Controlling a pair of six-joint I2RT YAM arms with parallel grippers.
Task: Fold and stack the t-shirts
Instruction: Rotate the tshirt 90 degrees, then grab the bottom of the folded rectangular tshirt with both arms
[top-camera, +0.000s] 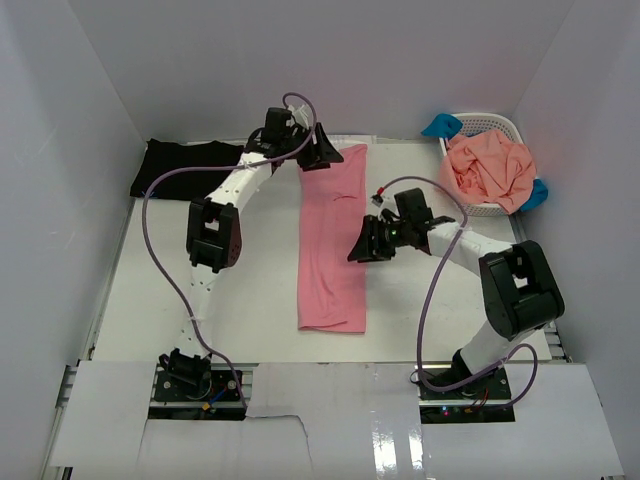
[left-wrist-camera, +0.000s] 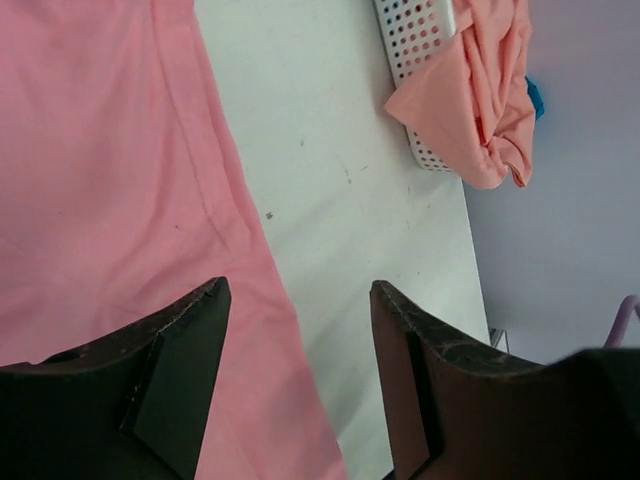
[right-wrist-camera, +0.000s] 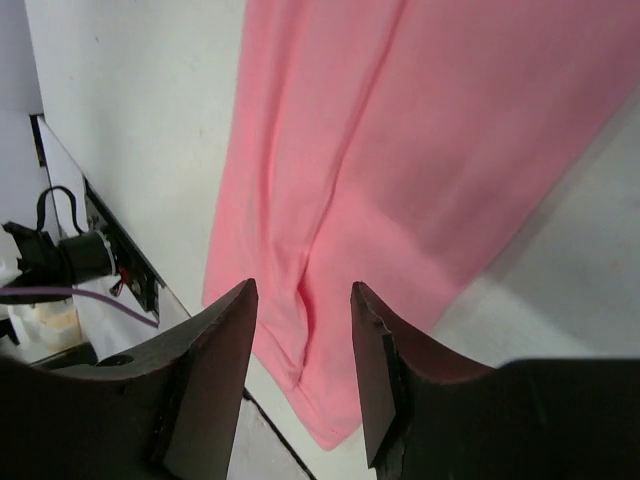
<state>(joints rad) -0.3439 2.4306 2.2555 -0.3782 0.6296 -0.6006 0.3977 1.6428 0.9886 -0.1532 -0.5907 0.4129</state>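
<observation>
directly beneath both jaws, rose-pink t-shirt (top-camera: 330, 255)

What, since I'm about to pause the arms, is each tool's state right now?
Left tool: open, holding nothing, over the pink shirt edge.
Right tool: open, holding nothing, above the pink shirt.

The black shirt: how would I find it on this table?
Start at the white table and go to its far left corner. The black shirt lies flat there. It is the only dark cloth; the pink shirt lies mid-table and the orange shirt sits in the basket.
</observation>
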